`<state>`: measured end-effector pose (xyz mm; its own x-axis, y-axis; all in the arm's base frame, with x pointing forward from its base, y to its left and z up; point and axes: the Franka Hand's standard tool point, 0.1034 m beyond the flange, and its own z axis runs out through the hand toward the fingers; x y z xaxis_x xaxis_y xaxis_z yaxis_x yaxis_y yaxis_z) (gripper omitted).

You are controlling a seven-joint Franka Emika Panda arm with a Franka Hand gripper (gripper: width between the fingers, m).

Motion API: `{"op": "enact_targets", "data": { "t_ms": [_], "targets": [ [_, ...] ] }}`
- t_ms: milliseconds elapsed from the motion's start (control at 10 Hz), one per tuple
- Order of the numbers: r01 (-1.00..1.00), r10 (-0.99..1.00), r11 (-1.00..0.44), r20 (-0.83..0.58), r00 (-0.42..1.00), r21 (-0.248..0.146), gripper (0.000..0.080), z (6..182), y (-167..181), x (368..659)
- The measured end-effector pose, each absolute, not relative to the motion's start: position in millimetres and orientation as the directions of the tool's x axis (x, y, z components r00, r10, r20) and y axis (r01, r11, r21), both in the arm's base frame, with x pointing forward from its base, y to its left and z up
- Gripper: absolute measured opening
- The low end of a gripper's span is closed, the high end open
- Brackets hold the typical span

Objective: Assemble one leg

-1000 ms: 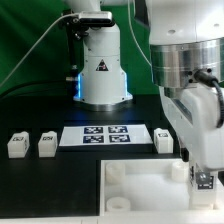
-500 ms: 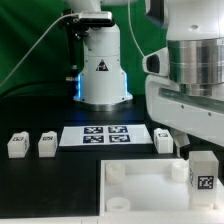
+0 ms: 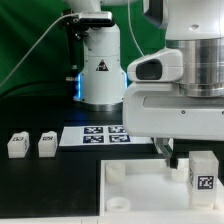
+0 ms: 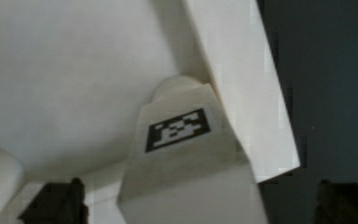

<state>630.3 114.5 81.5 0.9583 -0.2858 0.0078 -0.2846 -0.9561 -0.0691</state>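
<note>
Exterior view: leg (image 3: 205, 172) upright on tray (image 3: 135, 178), by its right edge. Spare legs (image 3: 17, 145) on that view's left. Gripper (image 4: 197, 203) fingers spread wide, clamping nothing.

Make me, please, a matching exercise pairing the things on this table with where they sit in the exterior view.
Things:
1. small white plastic leg block, tag facing the camera
2. thin flat white marker board
3. large white square tray-like part

Places:
A. on the black table before the white robot base
B. foreground, along the lower edge
C. upright on the tray-like part, exterior view's right

Pairs: 1-C, 2-A, 3-B.
</note>
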Motion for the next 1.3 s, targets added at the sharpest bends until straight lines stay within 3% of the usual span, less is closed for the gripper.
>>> {"op": "enact_targets", "data": {
  "t_ms": [100,300,400,500,600,700,800,1000,1300],
  "targets": [
    [-0.178,-0.179,-0.982,0.017,0.984,-0.067,0.0649,82.0,113.3,631.1],
    [-0.199,-0.201,-0.977,0.015,0.98,-0.069,0.0649,81.8,113.3,631.0],
    [-0.196,-0.198,-0.978,0.015,0.98,-0.069,0.0501,81.8,112.9,631.1],
    [-0.22,-0.221,-0.973,0.013,0.975,-0.071,0.0501,81.7,113.2,631.0],
    [-0.312,-0.313,-0.947,0.005,0.95,-0.073,0.0363,81.7,113.8,630.9],
    [-0.376,-0.377,-0.924,0.0,0.926,-0.072,0.0292,81.5,113.1,630.8],
    [-0.482,-0.482,-0.873,-0.008,0.876,-0.071,0.0292,81.3,112.4,630.7],
    [-0.714,-0.714,-0.697,-0.027,0.7,-0.062,0.0292,80.6,110.9,630.3],
    [-0.971,-0.969,-0.236,-0.063,0.238,-0.036,0.0292,79.8,109.2,628.7]
  ]
}}
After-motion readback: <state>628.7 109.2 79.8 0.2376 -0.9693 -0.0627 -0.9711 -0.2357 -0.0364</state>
